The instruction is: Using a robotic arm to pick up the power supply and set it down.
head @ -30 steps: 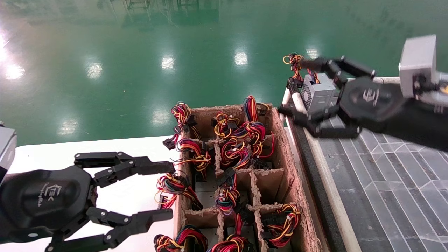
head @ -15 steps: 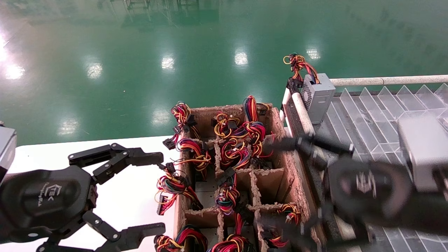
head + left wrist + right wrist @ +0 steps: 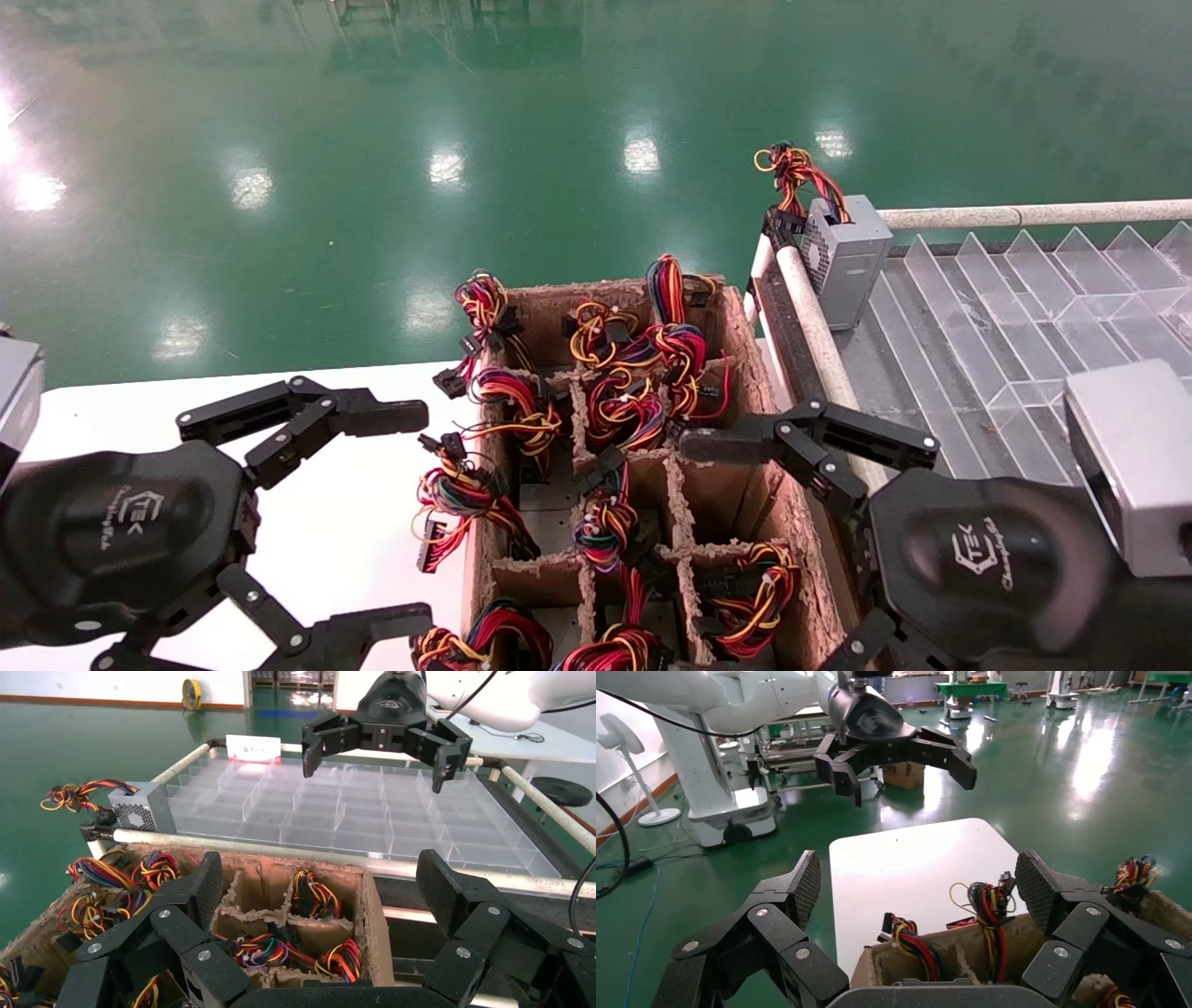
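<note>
Jaws are spread and empty on both the right gripper (image 3: 745, 550) and left gripper (image 3: 410, 508). At two o'clock, the power supply (image 3: 846, 256) stands on the tray (image 3: 1006, 326); judged rigid, best gripped across flat sides.

We see the power supply (image 3: 846, 257) as a silver-grey box with a dotted perforated vent face, topped by red, yellow, orange and black wires. The carton (image 3: 745, 335) is rough brown pulp card, its cells filled with red, yellow, blue and black wire bundles (image 3: 643, 373). We note the white tabletop (image 3: 354, 522), the glossy green floor (image 3: 372, 168), and a clear-walled divider tray (image 3: 1006, 308) over grey. Both grippers, left (image 3: 396, 513) and right (image 3: 722, 559), are black with white logos.
</note>
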